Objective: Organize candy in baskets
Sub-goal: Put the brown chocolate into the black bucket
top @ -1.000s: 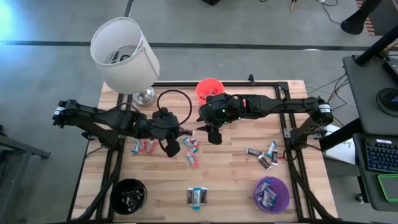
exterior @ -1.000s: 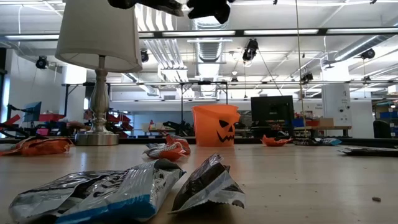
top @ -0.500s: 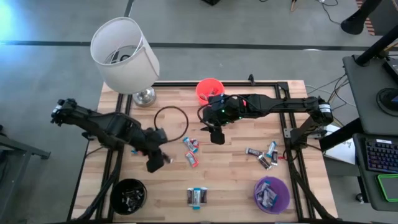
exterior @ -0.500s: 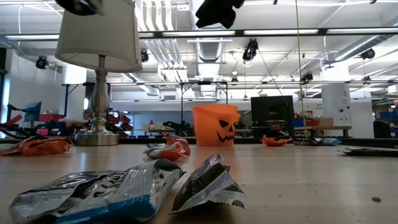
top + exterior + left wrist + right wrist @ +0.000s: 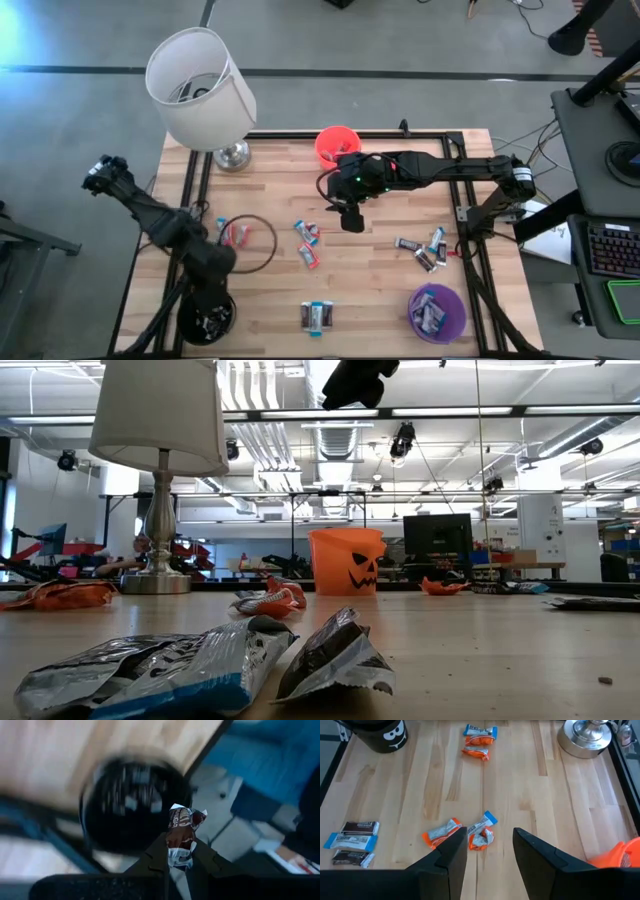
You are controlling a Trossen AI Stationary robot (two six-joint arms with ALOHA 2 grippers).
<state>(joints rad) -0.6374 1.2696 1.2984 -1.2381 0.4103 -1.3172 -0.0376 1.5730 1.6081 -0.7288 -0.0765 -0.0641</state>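
Here the left gripper is clenching a brown candy over the black basket. The right gripper is hanging with fingers parted above loose candies.

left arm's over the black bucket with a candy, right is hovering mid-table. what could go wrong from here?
1. The left tool pinches the brown candy only by its end; it may slip before release, possibly missing the black bucket.
2. The right tool is open above clustered orange-and-blue candies; descending could grab two or push them apart.

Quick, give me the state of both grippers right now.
Left gripper: shut on a brown-wrapped candy, above the black basket.
Right gripper: open, empty, over the loose candies mid-table.
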